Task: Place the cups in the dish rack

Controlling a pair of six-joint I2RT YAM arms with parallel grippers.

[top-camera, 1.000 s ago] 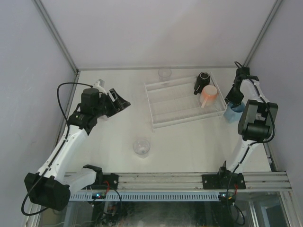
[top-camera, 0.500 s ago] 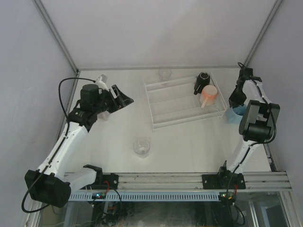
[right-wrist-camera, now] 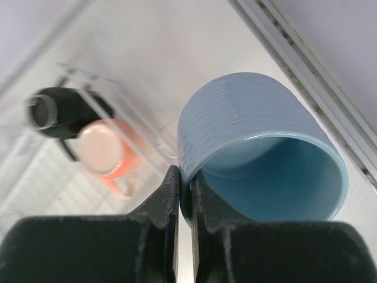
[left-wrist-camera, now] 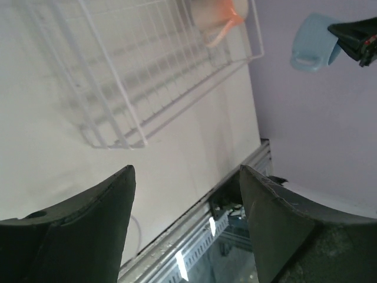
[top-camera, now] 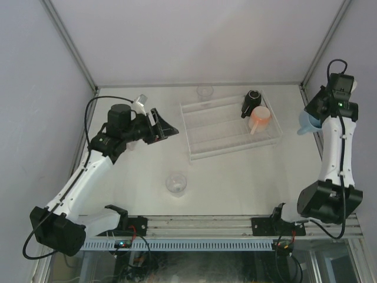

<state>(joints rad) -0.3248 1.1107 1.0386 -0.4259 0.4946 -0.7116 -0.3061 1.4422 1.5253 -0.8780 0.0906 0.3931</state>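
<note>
Right hand point(right-wrist-camera: 184, 190) clamped on the wall of the light blue mug point(right-wrist-camera: 259, 153), one finger inside the rim and one outside. It holds the mug in the air off the right end of the dish rack point(top-camera: 218, 132), clear of the bench point(top-camera: 235, 183). The pinch takes only a thin strip of glazed wall, so the mug could likely swivel or slip free on the way across. A drop from this height would probably chip it. The rack's right end already holds the black mug point(top-camera: 252, 101) and the peach mug point(top-camera: 259, 118), which lie close together. A low or hurried approach could knock either one or catch the rack's low wall and drag the light tray.

Left hand point(left-wrist-camera: 185, 171) hangs with fingers apart and empty, left of the rack. One clear tumbler point(top-camera: 176, 183) stands on the bench nearer the arms, and another point(top-camera: 205, 91) stands just beyond the rack's far edge. Both are faint against the pale surface and look easy to misjudge.

The blue mug is a smooth, glossy cylinder with fine horizontal ridges and a loop handle. The rack is transparent rigid plastic, rectangular, ribbed with thin parallel dividers. The bench is matt white.
</note>
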